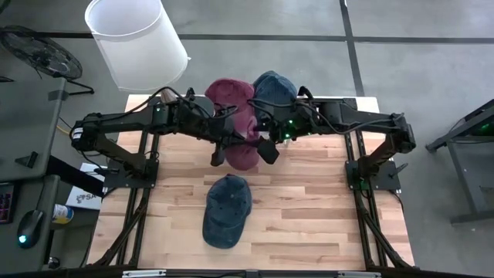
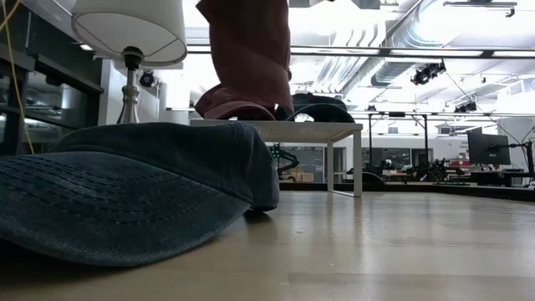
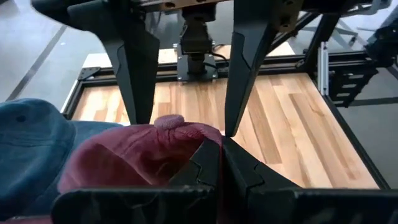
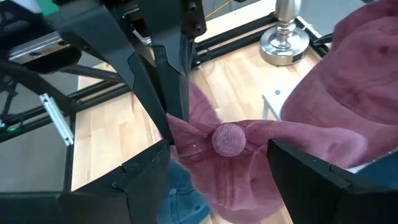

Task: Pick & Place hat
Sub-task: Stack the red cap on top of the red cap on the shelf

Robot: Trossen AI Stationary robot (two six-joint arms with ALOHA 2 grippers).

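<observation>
From the high view, both arms meet over the back half of the tabletop. A maroon hat hangs between them in the air. Behind it, another maroon hat and a blue hat sit on a small raised stand at the back edge. A third, the blue cap, lies flat nearer the front, untouched.

Low view: that blue cap fills the foreground, and the maroon hat dangles above the white stand with its load of hats.

Left wrist view: the left gripper is pinched tight together on the maroon fabric near the crown, and the right arm's two fingers stand apart on either side of the hat's top button.

Right wrist view: the right gripper is spread wide around the button, not clamping anything.

I'd say the pick is done and the place isn't. It looks like a handover or drop onto the stack. The hat is soft, faded, crumpled cotton, hanging limp.
</observation>
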